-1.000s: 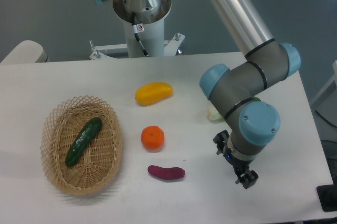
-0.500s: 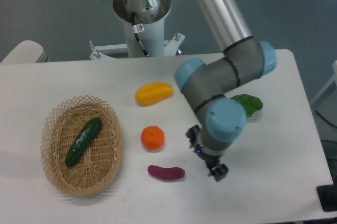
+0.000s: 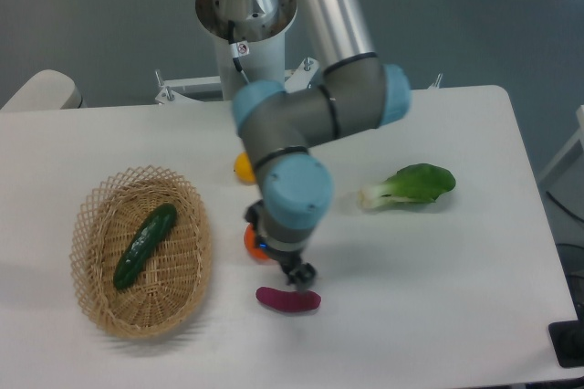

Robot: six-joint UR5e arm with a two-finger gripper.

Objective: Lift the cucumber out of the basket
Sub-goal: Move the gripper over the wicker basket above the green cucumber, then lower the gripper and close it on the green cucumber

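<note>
jaws on the gripper [image 3: 302, 276] are hanging just above the purple sweet potato [image 3: 288, 299], holding nothing; whether they are spread or closed cannot be told from this angle. the arm's wrist is covering most of the orange [image 3: 252, 246] and most of the yellow mango [image 3: 243, 168] behind it. the cucumber [image 3: 144, 245] is lying diagonally inside the basket [image 3: 100, 307], which is sitting at the left of the white table [image 3: 474, 316], well apart from the gripper. a bok choy [image 3: 409, 185] is resting to the right of the arm. the table is showing a plain matte top, and beyond it the arm's pedestal [image 3: 246, 42] is standing on a grey-blue floor [image 3: 82, 15].
</note>
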